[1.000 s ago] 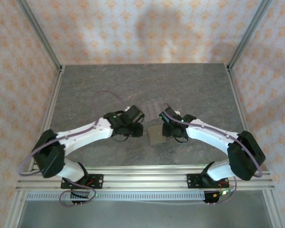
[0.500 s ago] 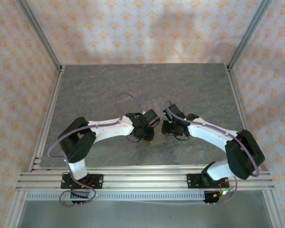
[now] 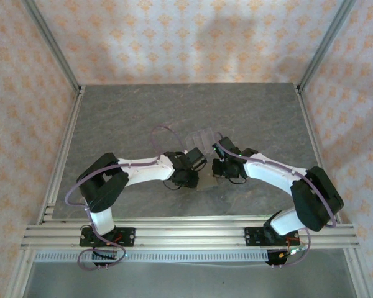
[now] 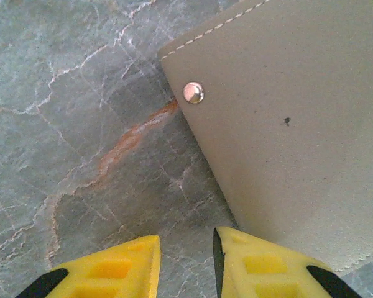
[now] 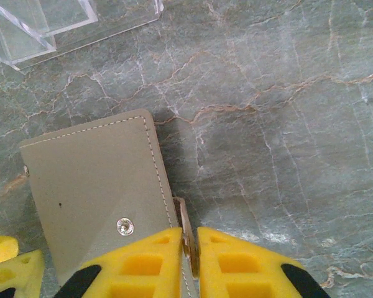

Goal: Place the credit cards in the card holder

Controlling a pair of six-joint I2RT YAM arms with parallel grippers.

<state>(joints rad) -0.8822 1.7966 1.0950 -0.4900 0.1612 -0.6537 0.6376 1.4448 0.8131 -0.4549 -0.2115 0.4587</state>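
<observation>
Left arm [image 3: 143, 169] now stretched inward, left fingers [image 4: 229, 247] slightly apart, empty, right fingers [image 5: 176, 241] pinching card holder [image 5: 99, 180] edge

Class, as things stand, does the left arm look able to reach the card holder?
Probably yes: the left fingers hover at the edge of the card holder, one overlapping it, nothing between.
</observation>
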